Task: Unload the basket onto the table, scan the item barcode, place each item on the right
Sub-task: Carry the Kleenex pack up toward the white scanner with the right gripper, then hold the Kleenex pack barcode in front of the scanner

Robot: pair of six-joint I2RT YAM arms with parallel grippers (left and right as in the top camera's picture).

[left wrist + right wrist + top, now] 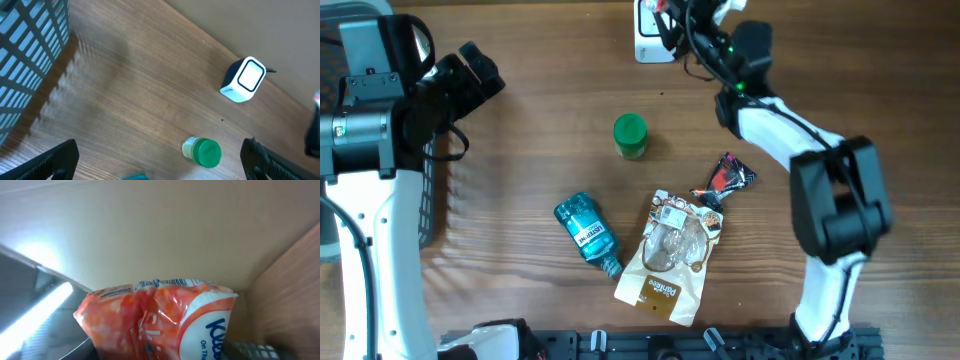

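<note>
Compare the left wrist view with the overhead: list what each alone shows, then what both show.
Left wrist only: the whole front of the scanner, unblocked. Overhead only: the pouch and the wrapper. Both: the scanner, the jar, the basket and the table; the bottle is just a sliver at the wrist view's bottom edge.

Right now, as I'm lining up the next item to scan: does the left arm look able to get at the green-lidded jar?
Probably yes. The left pincer stands open, and only bare table lies between it and the green-lidded jar, with nothing crowding the jar.
</note>
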